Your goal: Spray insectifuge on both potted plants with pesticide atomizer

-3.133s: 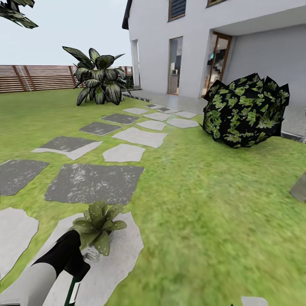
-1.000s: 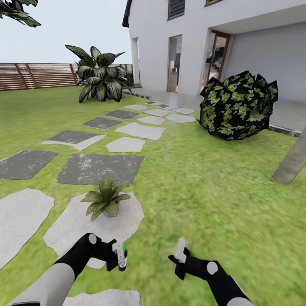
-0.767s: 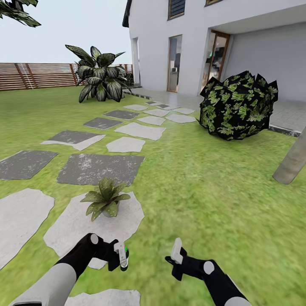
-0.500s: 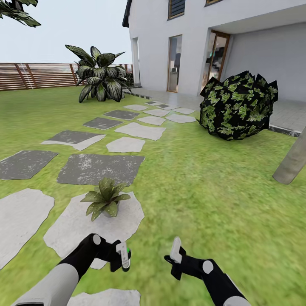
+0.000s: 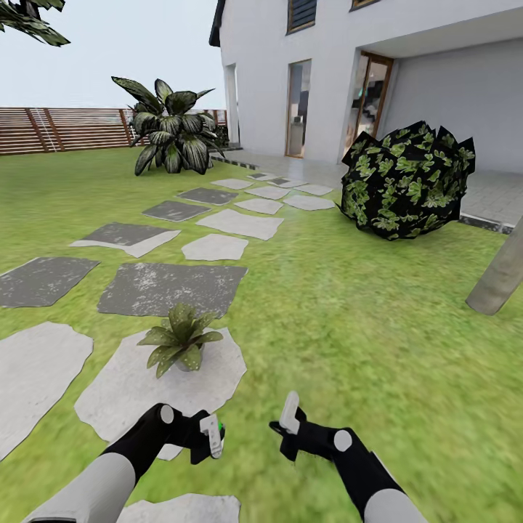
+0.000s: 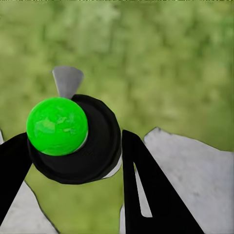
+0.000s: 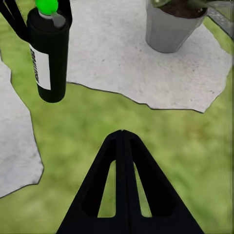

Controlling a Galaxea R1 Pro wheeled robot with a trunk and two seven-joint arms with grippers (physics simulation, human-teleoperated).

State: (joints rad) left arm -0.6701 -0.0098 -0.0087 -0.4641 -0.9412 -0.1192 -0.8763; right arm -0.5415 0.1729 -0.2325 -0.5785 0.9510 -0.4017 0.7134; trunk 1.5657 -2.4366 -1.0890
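1. A garden lawn (image 5: 363,349) with grey and pale stone pavers (image 5: 171,289) leads toward a white house (image 5: 378,65); a slatted wooden fence (image 5: 58,131) runs along the far left.
2. One potted plant (image 5: 180,347), a low rosette of pointed green leaves, stands on a pale paver (image 5: 123,385) just ahead of the robot. In the right wrist view its small grey pot (image 7: 174,27) sits upright on that paver.
3. The left gripper (image 5: 211,437), low in the head view, has its jaws clenched around the pesticide atomizer (image 5: 211,436), holding it above the grass at the paver's edge, near the plant but apart from it.
4. The right wrist view shows the atomizer (image 7: 48,56) as a black cylinder with a white label and a green cap, upright between the left fingers (image 7: 13,17).
5. In the left wrist view the green cap (image 6: 57,126) sits on the black bottle top, with the dark fingers (image 6: 146,180) on either side.
6. The right gripper (image 5: 290,414) hovers over the grass beside the left one, its jaws pressed together and holding nothing.
7. A round dark leafy bush (image 5: 408,181) stands to the right, and a broad-leaved plant (image 5: 168,131) by the fence.
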